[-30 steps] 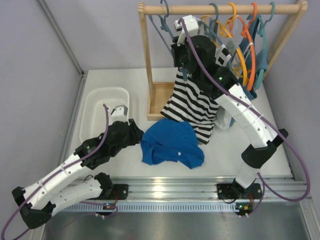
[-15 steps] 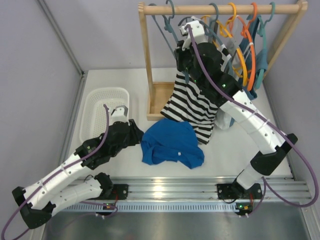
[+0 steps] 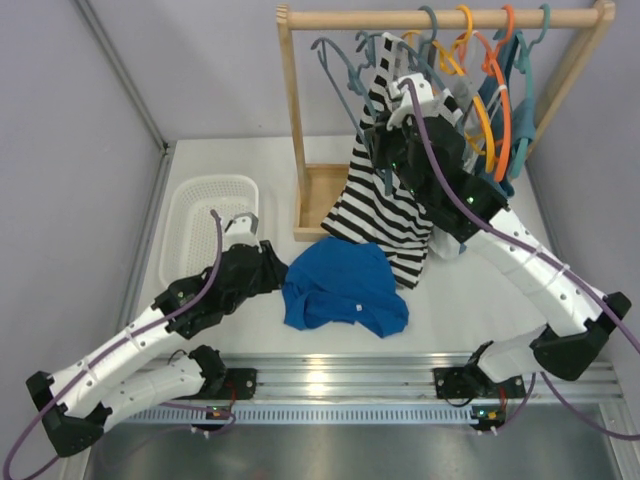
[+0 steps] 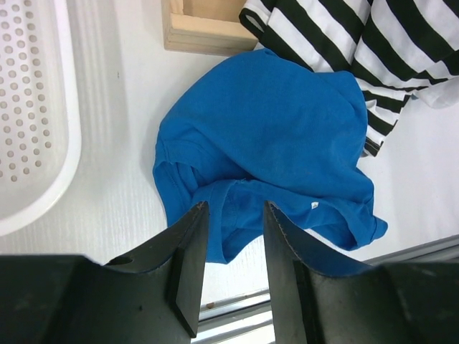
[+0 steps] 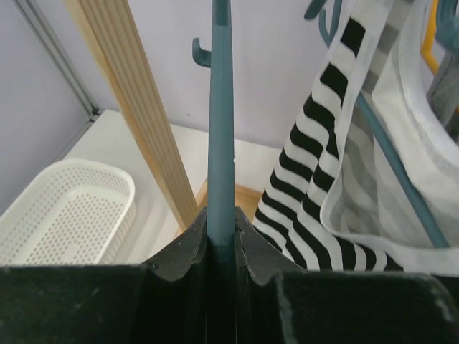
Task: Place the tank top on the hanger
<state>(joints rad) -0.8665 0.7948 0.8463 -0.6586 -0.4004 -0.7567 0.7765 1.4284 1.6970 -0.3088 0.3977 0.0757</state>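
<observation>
The royal-blue tank top [image 3: 343,287] lies crumpled on the table in front of the rack; it also shows in the left wrist view [image 4: 265,136]. My left gripper [image 3: 272,268] is open and empty, its jaws [image 4: 233,215] well above the table by the top's left edge. My right gripper [image 3: 381,72] is up by the rack, shut on a bar of the slate-blue hanger [image 5: 221,107]. That hanger [image 3: 342,92] hangs tilted with its hook just below the wooden rail, apart from it.
The wooden rack [image 3: 292,120] stands at the back with its rail [image 3: 560,17] holding orange and yellow hangers and a teal top [image 3: 517,95]. The striped top [image 3: 385,215] hangs beside my right gripper. A white basket [image 3: 205,225] sits at the left.
My right gripper has moved right and down from the rail with the slate-blue hanger, whose hook is now off the rail. The striped top's upper part now shows. The left arm has not moved.
</observation>
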